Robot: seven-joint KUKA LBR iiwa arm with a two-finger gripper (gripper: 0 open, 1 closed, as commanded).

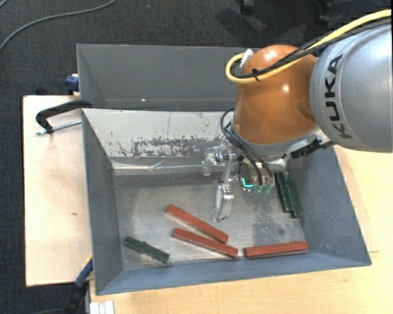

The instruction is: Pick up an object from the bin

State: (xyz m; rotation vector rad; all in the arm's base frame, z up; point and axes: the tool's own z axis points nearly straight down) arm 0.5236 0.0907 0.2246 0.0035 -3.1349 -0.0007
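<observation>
Flat red-brown bar (276, 249) lies nearest, by the grey metal bin's (98, 189) front wall. The hand (222, 207) hovers over a second red-brown bar (195, 224) mid-floor, so approach stage I'd say. Released or clenched, can't tell. Next it needs lowering squarely across it.

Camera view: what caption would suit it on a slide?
The arm's gripper hangs near three red-brown bars in a grey bin, a green bar lying lower left.

In the grey metal bin (100, 208), a short dark green flat bar (146, 249) is seen near the front left corner, a long red-brown flat stick (276, 249) is laid along the front wall on the right, and a second dark green flat bar (289, 193) is laid by the right wall.
</observation>
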